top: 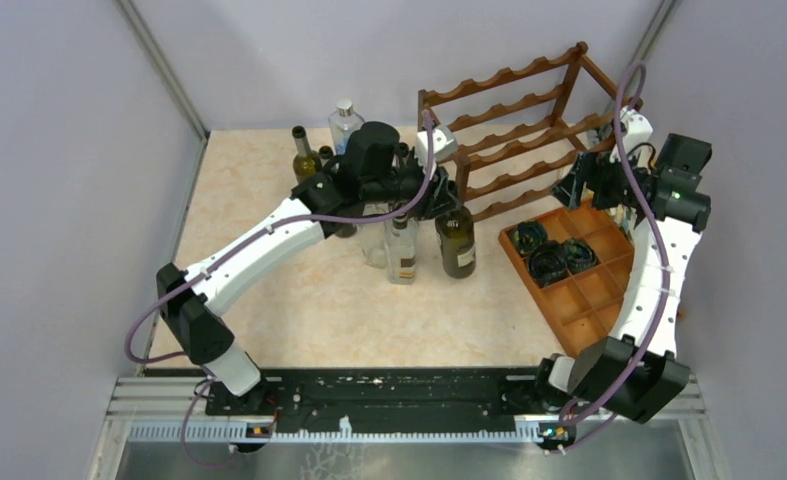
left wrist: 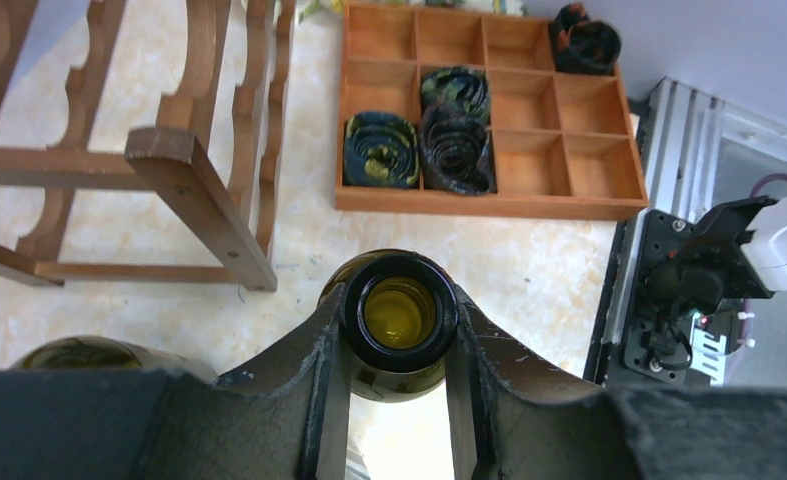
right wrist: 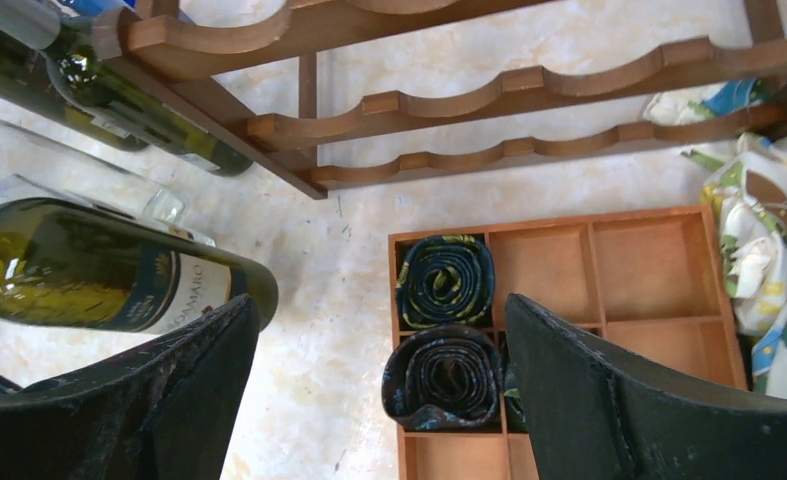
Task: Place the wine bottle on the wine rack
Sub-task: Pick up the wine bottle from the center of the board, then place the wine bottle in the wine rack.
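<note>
A dark green wine bottle (top: pixel 456 243) is held upright above the table in front of the wine rack (top: pixel 514 120), a reddish-brown open frame with wavy rails. My left gripper (top: pixel 445 200) is over the bottle's top. In the left wrist view my left gripper (left wrist: pixel 399 297) is shut on the bottle's neck, and its open mouth (left wrist: pixel 400 312) sits between the two fingers. The rack's corner post (left wrist: pixel 191 190) is just to its upper left. My right gripper (top: pixel 575 188) is open and empty, to the right of the rack's front.
Two clear bottles (top: pixel 401 250) stand just left of the held bottle, with more bottles (top: pixel 305 155) behind. A flat wooden compartment tray (top: pixel 594 295) holding rolled ties (right wrist: pixel 447 280) lies under my right gripper (right wrist: pixel 379 305). Patterned cloth (right wrist: pixel 769 230) lies at the rack's right.
</note>
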Available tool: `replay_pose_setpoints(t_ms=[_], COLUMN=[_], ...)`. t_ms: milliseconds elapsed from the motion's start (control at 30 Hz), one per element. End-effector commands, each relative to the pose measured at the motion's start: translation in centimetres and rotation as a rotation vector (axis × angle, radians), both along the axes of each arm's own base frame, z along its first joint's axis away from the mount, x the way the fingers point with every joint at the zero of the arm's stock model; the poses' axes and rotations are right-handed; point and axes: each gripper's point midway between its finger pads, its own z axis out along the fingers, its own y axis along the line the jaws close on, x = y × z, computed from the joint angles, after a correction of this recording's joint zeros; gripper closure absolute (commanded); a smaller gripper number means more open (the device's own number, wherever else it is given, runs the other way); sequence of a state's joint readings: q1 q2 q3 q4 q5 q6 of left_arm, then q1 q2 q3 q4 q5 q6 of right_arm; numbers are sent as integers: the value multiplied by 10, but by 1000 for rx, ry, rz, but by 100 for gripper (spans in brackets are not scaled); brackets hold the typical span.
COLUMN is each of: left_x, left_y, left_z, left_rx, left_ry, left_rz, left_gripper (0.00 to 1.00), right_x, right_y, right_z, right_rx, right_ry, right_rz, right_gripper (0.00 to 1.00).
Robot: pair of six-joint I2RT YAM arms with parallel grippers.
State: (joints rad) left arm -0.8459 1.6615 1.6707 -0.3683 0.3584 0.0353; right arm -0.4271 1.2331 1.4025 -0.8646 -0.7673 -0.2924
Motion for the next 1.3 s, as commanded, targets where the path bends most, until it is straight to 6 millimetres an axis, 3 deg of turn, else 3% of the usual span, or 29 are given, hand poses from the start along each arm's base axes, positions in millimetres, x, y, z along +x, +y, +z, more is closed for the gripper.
replay_pose_setpoints(t_ms=[0,333,567,800,1267], left_x=[-14,-21,-26,-20,-6], left_y=[-7,-27,-58,-86,-112], left_z=[87,93,97,80,61], left_rx=[-216,-185,-145,-32,62], left_ry=[-204,-395,-550,-688,-862], left_rz=[-71,-147,-181,-138,-136], left_gripper=[100,100,100,100,100], right_x=[7,8,7,6,5], right_y=[-8,-17,-14,-11,-6], right_z=[-1,-32,-44,-50,-59], right_rx=[50,131,150,164,199], right_ry=[39,116,135,138,154], right_rz=[-61,-101,-85,-74,-71], right_gripper=[10,11,12,12,13])
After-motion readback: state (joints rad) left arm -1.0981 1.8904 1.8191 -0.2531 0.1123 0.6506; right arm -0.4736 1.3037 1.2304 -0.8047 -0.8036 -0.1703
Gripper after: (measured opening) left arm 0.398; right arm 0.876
